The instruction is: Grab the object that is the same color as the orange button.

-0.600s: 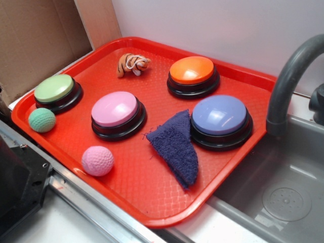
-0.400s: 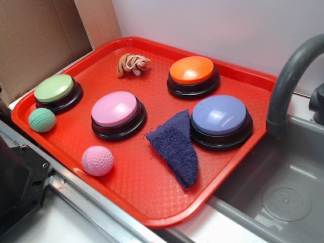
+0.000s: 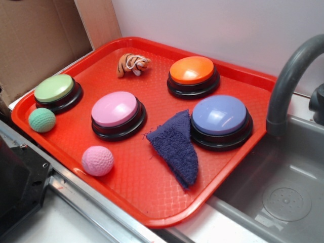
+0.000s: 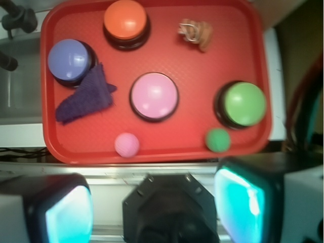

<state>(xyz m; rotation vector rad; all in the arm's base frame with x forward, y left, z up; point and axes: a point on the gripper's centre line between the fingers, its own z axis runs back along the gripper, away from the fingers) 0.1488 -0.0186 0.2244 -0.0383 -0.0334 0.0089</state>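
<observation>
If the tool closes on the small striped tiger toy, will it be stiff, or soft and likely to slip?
The tiger toy looks plush, so it probably squashes rather than resists. It seems light for its size. Lying on its side, it should not roll, unlike the pink ball.

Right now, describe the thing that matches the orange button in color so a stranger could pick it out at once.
Start at the red tray and go to its far edge, where the orange button sits. Just left of that button, apart from it, lies the plush tiger toy. It is the tray's only striped, animal-shaped thing: orange with dark stripes, far smaller than the buttons and unlike the plain balls.
</observation>
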